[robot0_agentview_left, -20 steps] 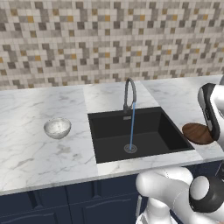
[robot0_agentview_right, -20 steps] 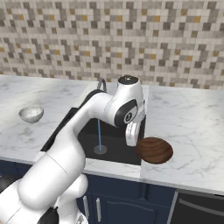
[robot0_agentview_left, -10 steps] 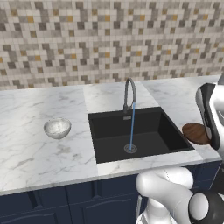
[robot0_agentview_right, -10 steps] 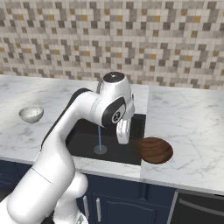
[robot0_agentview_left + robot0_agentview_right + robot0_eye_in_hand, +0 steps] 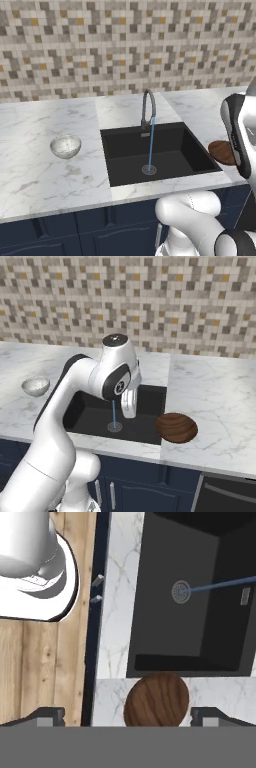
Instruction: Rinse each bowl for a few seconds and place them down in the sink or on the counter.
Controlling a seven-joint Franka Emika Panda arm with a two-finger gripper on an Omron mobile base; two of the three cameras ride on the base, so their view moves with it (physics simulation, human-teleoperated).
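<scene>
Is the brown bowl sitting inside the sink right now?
No. The brown bowl rests on the counter just right of the sink, outside the basin.

Bowls (image 5: 65, 146) (image 5: 222, 152) on counter (image 5: 45, 175), flanking sink (image 5: 155, 150)

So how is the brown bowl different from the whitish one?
The dark brown wooden-looking bowl is shallow and wide; the pale speckled grey-white bowl is deeper and rounder. The brown one sits on the white marble counter to the right of the black sink, the pale one to its left. Both stand upright on the counter, outside the sink.
</scene>
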